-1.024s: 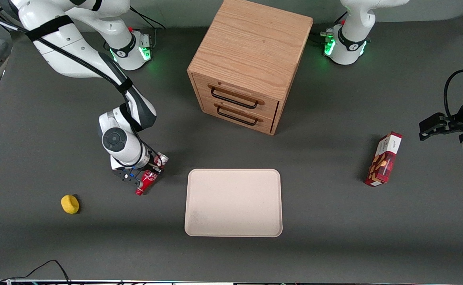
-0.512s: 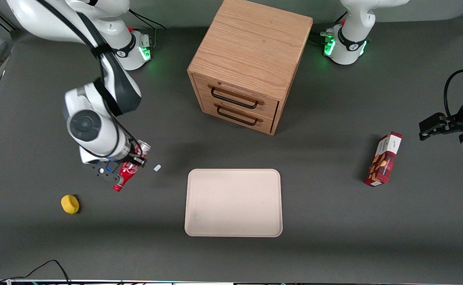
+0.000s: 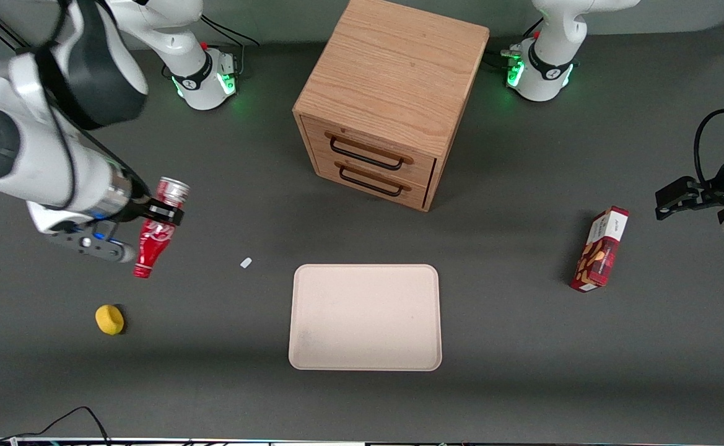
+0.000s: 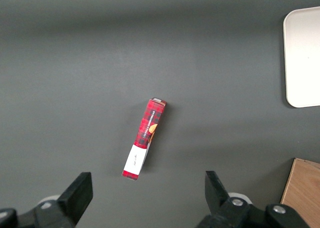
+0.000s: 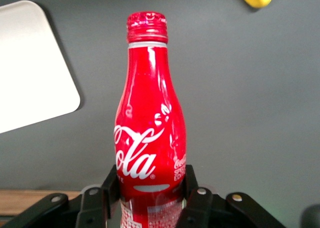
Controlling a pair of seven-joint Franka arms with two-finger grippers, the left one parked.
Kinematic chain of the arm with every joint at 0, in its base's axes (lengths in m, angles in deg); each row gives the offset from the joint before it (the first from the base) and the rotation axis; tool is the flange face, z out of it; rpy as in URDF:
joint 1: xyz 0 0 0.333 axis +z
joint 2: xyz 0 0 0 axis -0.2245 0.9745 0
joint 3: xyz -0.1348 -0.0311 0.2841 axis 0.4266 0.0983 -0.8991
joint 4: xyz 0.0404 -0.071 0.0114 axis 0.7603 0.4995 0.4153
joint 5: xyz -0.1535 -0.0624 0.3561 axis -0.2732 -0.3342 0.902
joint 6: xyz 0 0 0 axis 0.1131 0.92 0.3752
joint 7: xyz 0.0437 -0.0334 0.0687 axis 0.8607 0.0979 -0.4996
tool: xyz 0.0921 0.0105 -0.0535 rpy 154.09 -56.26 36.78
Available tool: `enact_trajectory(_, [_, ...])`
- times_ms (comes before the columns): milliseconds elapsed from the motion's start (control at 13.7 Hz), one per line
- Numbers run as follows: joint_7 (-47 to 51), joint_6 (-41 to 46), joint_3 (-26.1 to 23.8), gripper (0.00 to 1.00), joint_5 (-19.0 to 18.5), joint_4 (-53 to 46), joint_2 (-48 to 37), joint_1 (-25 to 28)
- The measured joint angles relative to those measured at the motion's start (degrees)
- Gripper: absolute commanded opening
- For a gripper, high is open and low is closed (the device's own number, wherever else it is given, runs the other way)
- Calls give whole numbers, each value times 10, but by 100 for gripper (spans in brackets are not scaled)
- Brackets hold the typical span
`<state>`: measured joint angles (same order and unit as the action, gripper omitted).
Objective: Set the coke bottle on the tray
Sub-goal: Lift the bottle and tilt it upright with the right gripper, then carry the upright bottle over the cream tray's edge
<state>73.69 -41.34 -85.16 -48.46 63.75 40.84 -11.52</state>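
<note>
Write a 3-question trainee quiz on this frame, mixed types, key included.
1. True or false: the coke bottle rests on the tray.
2. What does the tool grip? A) snack box B) coke bottle C) yellow object
3. Which lies nearer the front camera: the yellow object or the wooden drawer cabinet?

Key
1. False: it is held above the table, toward the working arm's end.
2. B: shut on its lower body, near the silver base.
3. The yellow object.
</note>
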Motion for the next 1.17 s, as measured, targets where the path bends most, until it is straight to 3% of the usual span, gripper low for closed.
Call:
enact_trajectory(293, [-15,9,0,0,3,-33,39,10])
enact_trajectory(659, [-14,-12,9,0,-3,-159,198,109])
enact_trajectory(951, [2,-144,63,0,-4,-218,312,195])
enact_trajectory(1171, [7,-232,70,0,-4,-226,380,221])
